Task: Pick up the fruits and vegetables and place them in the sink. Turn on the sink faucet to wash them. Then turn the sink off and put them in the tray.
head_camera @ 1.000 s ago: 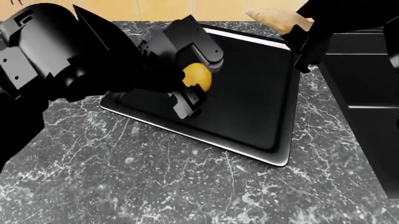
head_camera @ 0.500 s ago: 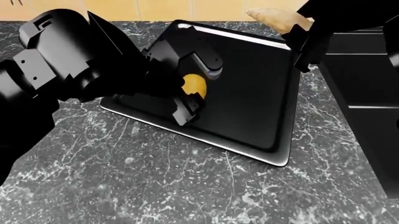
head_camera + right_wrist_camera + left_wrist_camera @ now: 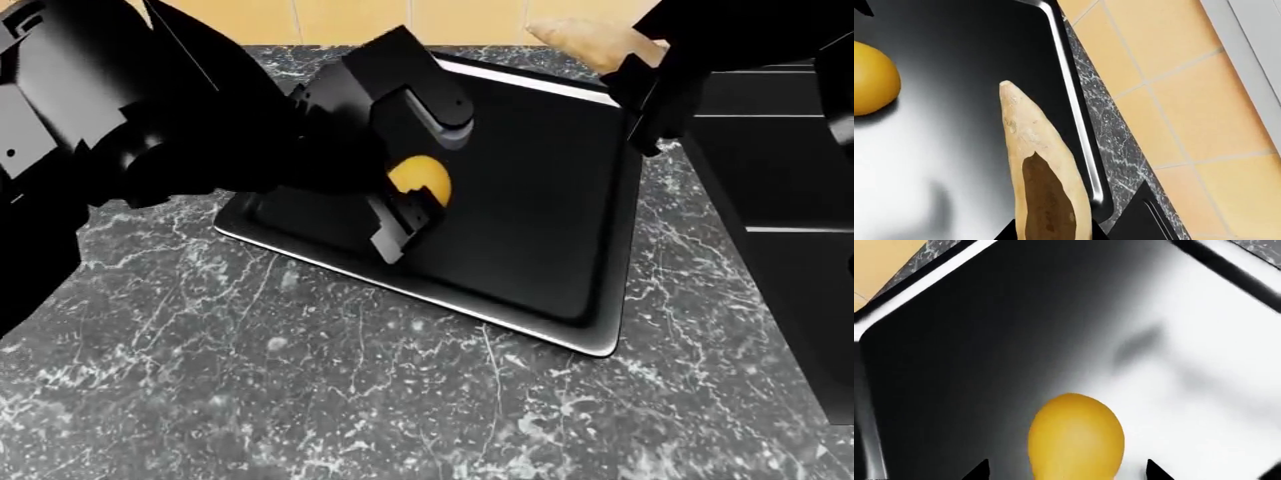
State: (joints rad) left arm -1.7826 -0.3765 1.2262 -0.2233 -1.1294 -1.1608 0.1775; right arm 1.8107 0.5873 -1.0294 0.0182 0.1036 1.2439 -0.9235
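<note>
Head view showed the left gripper [image 3: 416,190] low over the tray [image 3: 587,335], its 2 fingers set wide on either side of the lemon [image 3: 422,176]; whether they touched it could not be told. The right gripper [image 3: 627,65] was closed on the potato-like vegetable [image 3: 587,38], held above the tray's far rim near the sink [image 3: 787,190].

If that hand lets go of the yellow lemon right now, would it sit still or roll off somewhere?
The lemon is smooth and oval, so it would probably roll a little on the glossy tray. The tray's raised rim would likely stop it before the counter. It looks firm, not squashed between the left hand's fingers, so it should keep its shape.
</note>
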